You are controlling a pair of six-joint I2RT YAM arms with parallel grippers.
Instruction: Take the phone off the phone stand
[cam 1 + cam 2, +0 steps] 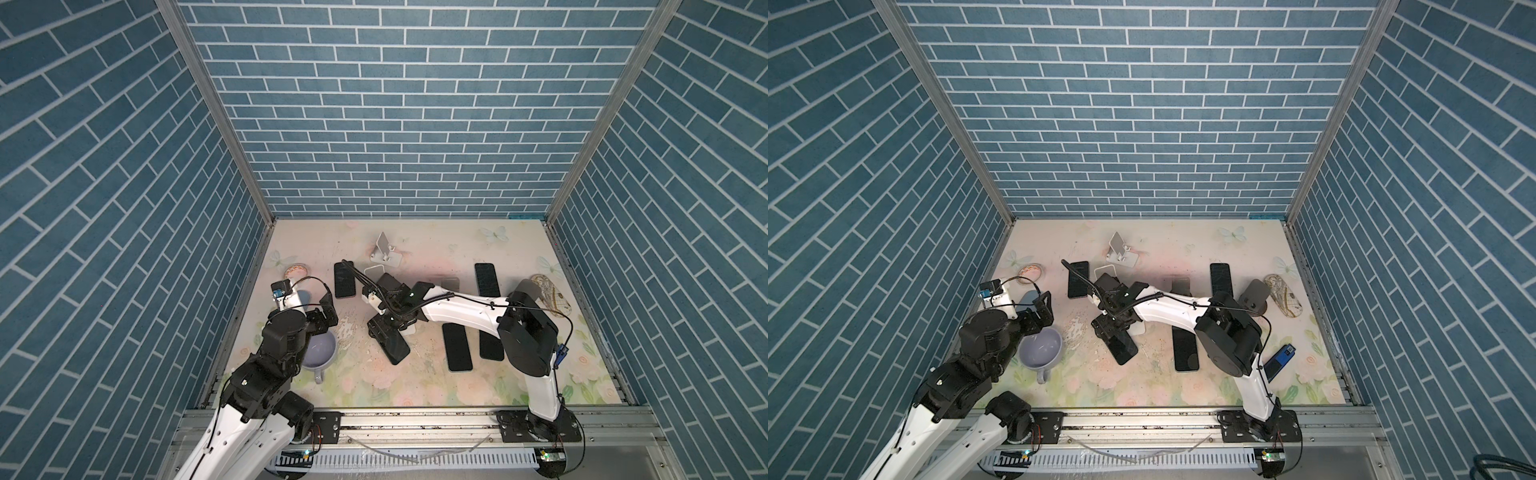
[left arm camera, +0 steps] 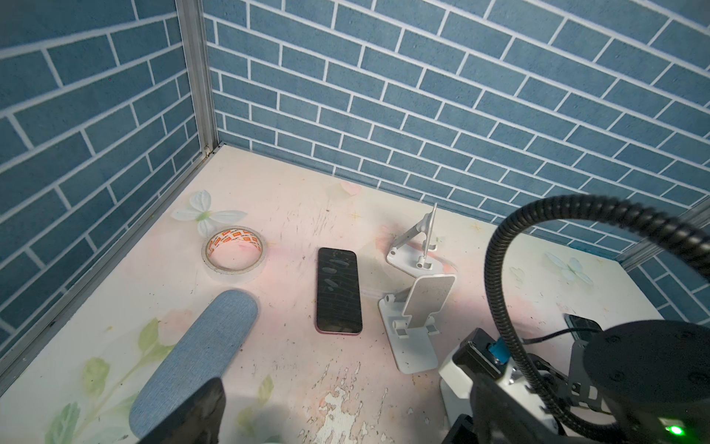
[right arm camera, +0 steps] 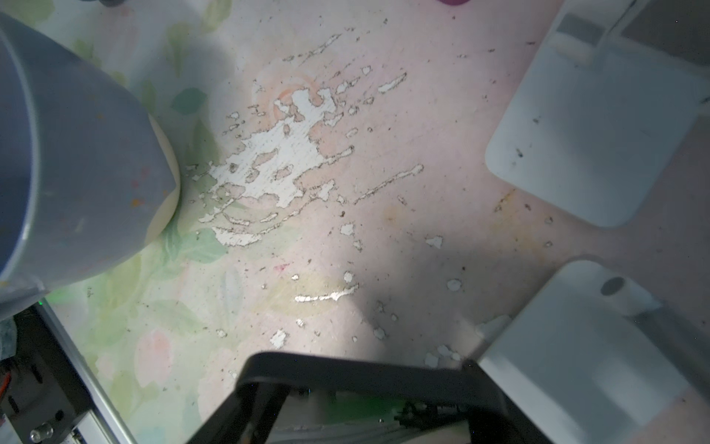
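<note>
**Right gripper clasping the phone beside its white stand**

Blue brick-patterned walls (image 1: 395, 124) are enclosing a matte floral table (image 1: 415, 386), whose print is flaking off in ragged white patches near the middle. The white-and-black right arm (image 1: 457, 311) is reaching across the centre. The right gripper (image 1: 384, 330) is clenching one end of the phone (image 1: 392, 347), a glossy black slab with rounded corners. The phone is hanging tilted over the table, just beside the white plastic phone stand (image 1: 409, 328) that is peeking out under the wrist. Whether the two are touching I cannot tell.

The left gripper (image 1: 328, 307) is hovering with its jaws spread wide and nothing between them, above a smooth lavender mug (image 1: 320, 351). Other dark phones (image 1: 457, 347) are lying flat on the table. An empty stand (image 2: 415, 326) with a speckled, angled backplate is standing nearer the back wall. A thin ring of tape (image 2: 234, 250) is lying flat towards the far left corner.
</note>
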